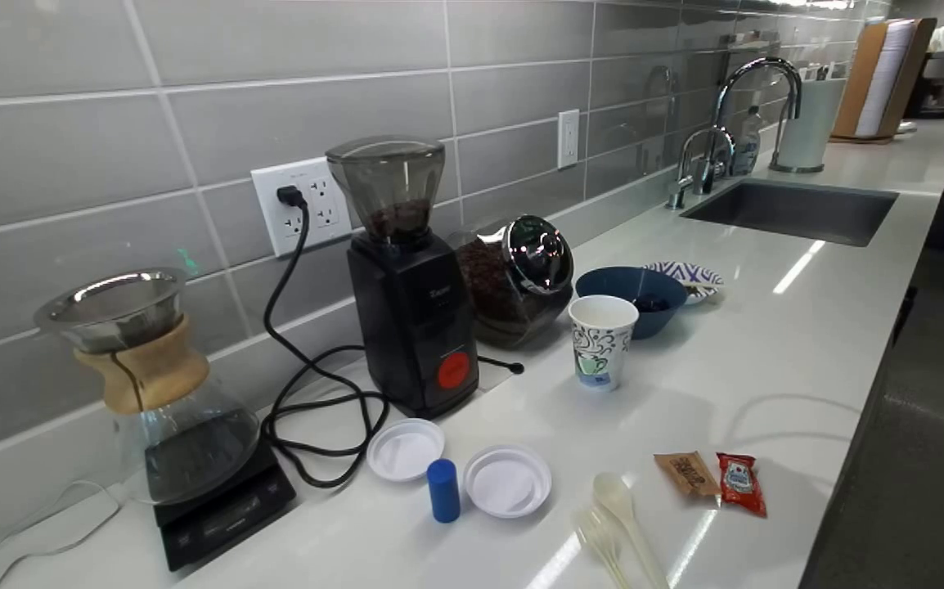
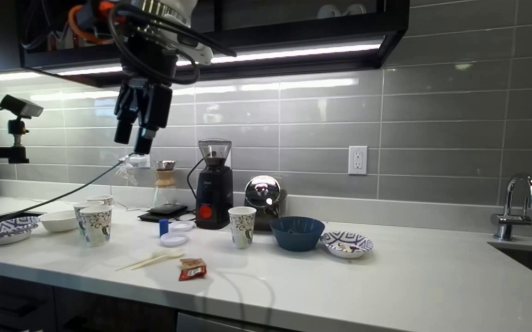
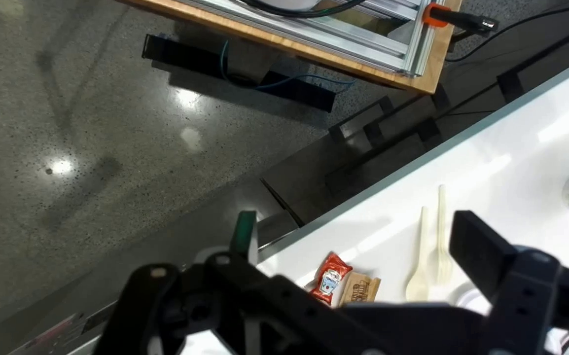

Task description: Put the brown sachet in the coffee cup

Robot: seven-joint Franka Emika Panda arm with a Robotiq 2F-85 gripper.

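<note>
The brown sachet (image 1: 689, 473) lies flat on the white counter, touching or nearly touching a red packet (image 1: 740, 483). It also shows in the other exterior view (image 2: 194, 263) and, partly cut off by the gripper body, in the wrist view (image 3: 358, 289). The white patterned coffee cup (image 1: 601, 348) stands upright beside the blue bowl; it also shows in an exterior view (image 2: 242, 228). I cannot make it out in the wrist view. My gripper (image 2: 133, 138) hangs high above the counter, away from sachet and cup. In the wrist view its fingers (image 3: 358, 246) are wide apart and empty.
A black grinder (image 2: 214, 196), a bean jar (image 1: 513, 278) and a blue bowl (image 2: 297, 234) stand behind or beside the cup. White discs (image 1: 508, 481), a blue cylinder (image 1: 443, 491) and pale cutlery (image 1: 623, 523) lie nearby. Other patterned cups (image 2: 96, 226) stand farther along.
</note>
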